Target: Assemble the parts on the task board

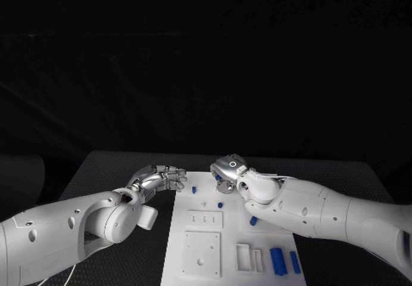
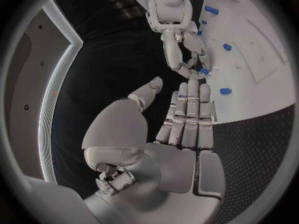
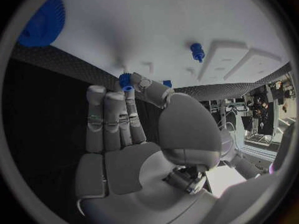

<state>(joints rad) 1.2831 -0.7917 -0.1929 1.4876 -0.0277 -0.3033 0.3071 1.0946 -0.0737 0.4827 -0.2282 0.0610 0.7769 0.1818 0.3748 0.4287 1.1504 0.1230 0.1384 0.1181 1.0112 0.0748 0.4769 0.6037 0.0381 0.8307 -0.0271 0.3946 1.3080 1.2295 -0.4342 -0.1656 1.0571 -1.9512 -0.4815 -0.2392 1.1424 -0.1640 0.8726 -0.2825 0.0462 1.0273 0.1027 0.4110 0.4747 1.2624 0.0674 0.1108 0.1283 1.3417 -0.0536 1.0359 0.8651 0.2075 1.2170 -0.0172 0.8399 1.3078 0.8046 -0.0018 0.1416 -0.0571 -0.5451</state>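
The white task board (image 1: 183,253) lies in the middle of the black table. My right hand (image 1: 231,174) hovers over its far end and pinches a small blue part (image 3: 126,79) between thumb and a finger; the left wrist view shows that same blue part (image 2: 204,70) at the fingertips of the right hand (image 2: 186,47). My left hand (image 1: 161,177) is at the board's far left corner, fingers together and slightly curled, holding nothing. Blue pegs (image 1: 194,190) (image 1: 221,205) stand on the board near both hands.
Two longer blue parts (image 1: 277,261) (image 1: 295,262) lie at the board's near right, beside white rectangular slots (image 1: 246,257). Another blue peg (image 1: 253,221) sits by my right forearm. A blue gear (image 3: 40,22) rests on the board (image 3: 156,25).
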